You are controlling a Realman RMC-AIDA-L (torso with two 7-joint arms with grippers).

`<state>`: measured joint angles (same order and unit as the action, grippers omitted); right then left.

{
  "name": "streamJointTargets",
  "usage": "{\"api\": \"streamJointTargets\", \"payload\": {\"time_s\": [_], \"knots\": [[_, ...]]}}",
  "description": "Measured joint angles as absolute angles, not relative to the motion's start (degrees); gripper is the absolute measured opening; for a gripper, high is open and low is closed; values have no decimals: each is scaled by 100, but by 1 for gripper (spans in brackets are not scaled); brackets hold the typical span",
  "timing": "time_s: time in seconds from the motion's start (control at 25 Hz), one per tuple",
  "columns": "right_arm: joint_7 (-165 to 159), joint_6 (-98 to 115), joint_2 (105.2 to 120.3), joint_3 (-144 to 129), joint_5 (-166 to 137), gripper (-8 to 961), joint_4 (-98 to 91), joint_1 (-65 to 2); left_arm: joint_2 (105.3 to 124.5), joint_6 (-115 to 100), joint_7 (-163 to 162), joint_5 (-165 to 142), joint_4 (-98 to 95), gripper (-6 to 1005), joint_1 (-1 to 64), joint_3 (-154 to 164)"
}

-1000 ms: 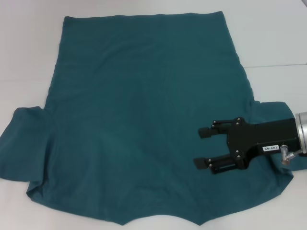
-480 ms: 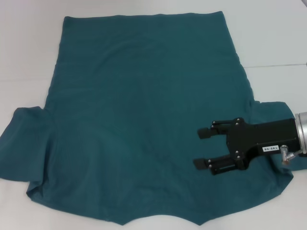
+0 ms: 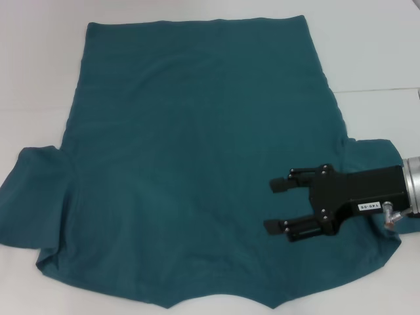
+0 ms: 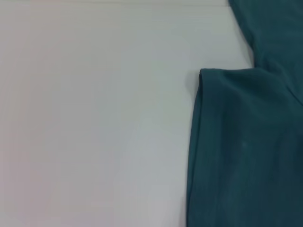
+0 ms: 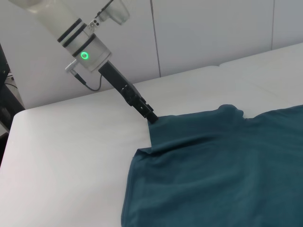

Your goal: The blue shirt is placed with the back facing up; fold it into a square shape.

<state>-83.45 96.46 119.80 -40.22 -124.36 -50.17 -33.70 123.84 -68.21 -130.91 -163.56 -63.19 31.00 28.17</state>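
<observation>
Hovering my right gripper (image 3: 277,206) over the shirt (image 3: 197,151) near its right sleeve, jaws spread and holding nothing, I worry about pinching body fabric instead of the sleeve edge, which would drag the whole garment. The shirt lies flat on the table (image 3: 39,72), hem far from me. My left gripper (image 5: 150,116) sits at the left sleeve's edge; whether it is pinching I cannot tell. Uneven lifts would skew the fold.

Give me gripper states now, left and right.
Left gripper: at the blue shirt's sleeve edge; open or shut cannot be told.
Right gripper: open, holding nothing, above the shirt.
</observation>
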Motion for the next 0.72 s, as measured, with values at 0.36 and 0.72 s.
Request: {"api": "streamJointTargets", "payload": {"time_s": [0.36, 0.72], "knots": [[-8341, 9643, 11979, -4025, -12436, 885, -4991, -3366, 12357, -6684, -13091, -16363, -6135, 630, 3129, 2852], [-8340, 9641, 11979, -4026, -12436, 885, -4992, -3385, 12354, -6678, -13089, -16366, -6126, 626, 3129, 2850]]}}
